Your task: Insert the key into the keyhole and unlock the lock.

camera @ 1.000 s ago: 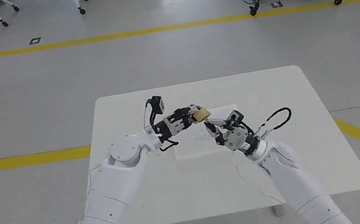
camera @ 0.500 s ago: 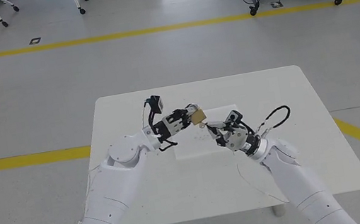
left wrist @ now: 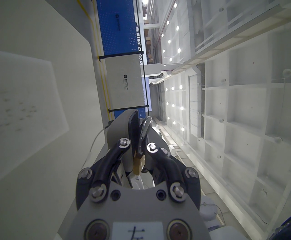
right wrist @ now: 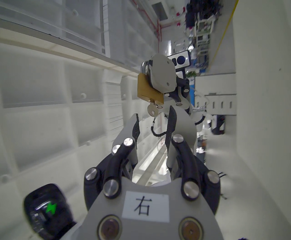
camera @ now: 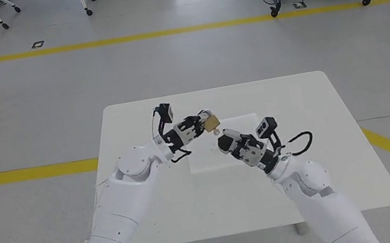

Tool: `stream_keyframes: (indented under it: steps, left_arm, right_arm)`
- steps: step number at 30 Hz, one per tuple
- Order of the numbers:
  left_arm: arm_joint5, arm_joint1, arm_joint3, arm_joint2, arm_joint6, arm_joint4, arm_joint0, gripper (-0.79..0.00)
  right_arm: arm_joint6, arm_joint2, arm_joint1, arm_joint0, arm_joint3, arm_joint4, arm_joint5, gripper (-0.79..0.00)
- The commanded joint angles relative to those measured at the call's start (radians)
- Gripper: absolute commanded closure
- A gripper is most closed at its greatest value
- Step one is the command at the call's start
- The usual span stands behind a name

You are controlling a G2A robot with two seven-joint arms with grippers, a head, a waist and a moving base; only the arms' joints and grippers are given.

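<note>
L jaws shut tight on brass lock (camera: 212, 123), gripped at shackle (left wrist: 144, 127) end, held up over mid surface (camera: 308, 102), a bit left of centre. Key (right wrist: 152, 110) seated in keyhole (right wrist: 159, 106) on lock's bottom face. R jaws spread open, gripping nothing, just near-right of lock; key head just beyond their tips.

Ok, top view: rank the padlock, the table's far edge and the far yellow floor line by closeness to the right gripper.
1. padlock, just ahead of the right gripper.
2. table's far edge, beyond the padlock.
3. far yellow floor line, past the table.
</note>
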Motion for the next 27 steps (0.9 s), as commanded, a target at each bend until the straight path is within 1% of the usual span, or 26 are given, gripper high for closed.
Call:
stream_keyframes:
  steps: [1,4,6,8,11,13,15,19,22,24,26,27]
  left_arm:
    - [0.009,0.0,0.002,0.003,0.008,0.01,-0.001,0.0]
    - [0.015,-0.001,0.002,0.006,0.019,0.023,-0.003,0.0]
    - [0.016,-0.001,0.001,0.007,0.02,0.028,-0.003,0.0]
    - [0.017,-0.001,0.001,0.009,0.022,0.039,-0.005,0.0]
    - [0.016,-0.001,0.0,0.011,0.025,0.049,-0.005,0.0]
    - [0.015,-0.001,-0.001,0.011,0.027,0.054,-0.004,0.0]
    - [0.017,-0.001,-0.002,0.011,0.027,0.056,-0.004,0.0]
    - [0.017,-0.001,-0.003,0.011,0.029,0.058,-0.003,0.0]
    - [0.014,-0.001,-0.004,0.01,0.029,0.058,-0.002,0.0]
    - [0.013,-0.001,-0.005,0.009,0.029,0.058,-0.001,0.0]
    - [0.015,-0.001,-0.005,0.009,0.026,0.058,-0.001,0.0]
    - [0.016,-0.001,-0.005,0.009,0.025,0.058,-0.002,0.0]
  right_arm:
    - [-0.069,-0.01,0.0,-0.018,-0.039,-0.072,-0.011,-0.271]
    - [-0.16,-0.029,-0.001,-0.043,-0.087,-0.153,-0.016,-0.234]
    - [-0.208,-0.037,-0.002,-0.052,-0.107,-0.187,-0.012,-0.16]
    - [-0.254,-0.044,-0.003,-0.056,-0.119,-0.215,-0.006,-0.157]
    - [-0.33,-0.053,-0.006,-0.061,-0.134,-0.26,0.002,-0.132]
    - [-0.378,-0.063,-0.008,-0.066,-0.146,-0.292,0.004,-0.142]
    - [-0.393,-0.071,-0.009,-0.068,-0.153,-0.303,0.008,-0.117]
    - [-0.422,-0.082,-0.01,-0.067,-0.163,-0.334,0.02,-0.114]
    - [-0.412,-0.09,-0.011,-0.061,-0.161,-0.329,0.036,-0.099]
    - [-0.406,-0.091,-0.012,-0.053,-0.155,-0.318,0.043,-0.055]
    - [-0.406,-0.092,-0.012,-0.047,-0.151,-0.315,0.047,-0.043]
    - [-0.408,-0.093,-0.012,-0.045,-0.149,-0.315,0.048,-0.003]
